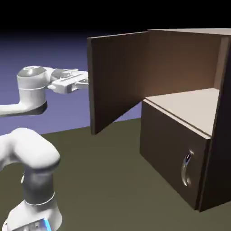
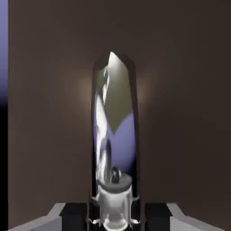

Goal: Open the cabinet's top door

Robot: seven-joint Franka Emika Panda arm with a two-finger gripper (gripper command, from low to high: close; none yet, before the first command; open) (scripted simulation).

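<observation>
Cabinet's top door swung wide open, gripper clamped on its handle.

The dark brown cabinet (image 1: 180, 149) fills the right of the exterior view, its tan shelf (image 1: 191, 106) exposed above the shut lower door (image 1: 173, 155) with its small curved silver handle (image 1: 187, 168). The top door (image 1: 118, 79) stands swung out to the left, edge toward the arm. The white arm (image 1: 31, 158) rises at lower left; its gripper (image 1: 83, 81) meets the door's outer face, jaws closed on the long silver handle (image 2: 113, 126), which fills the hand view's middle.

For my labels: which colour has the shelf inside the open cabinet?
Light tan flat interior shelf, paler than the dark brown wooden cabinet; best in the exterior view.
</observation>
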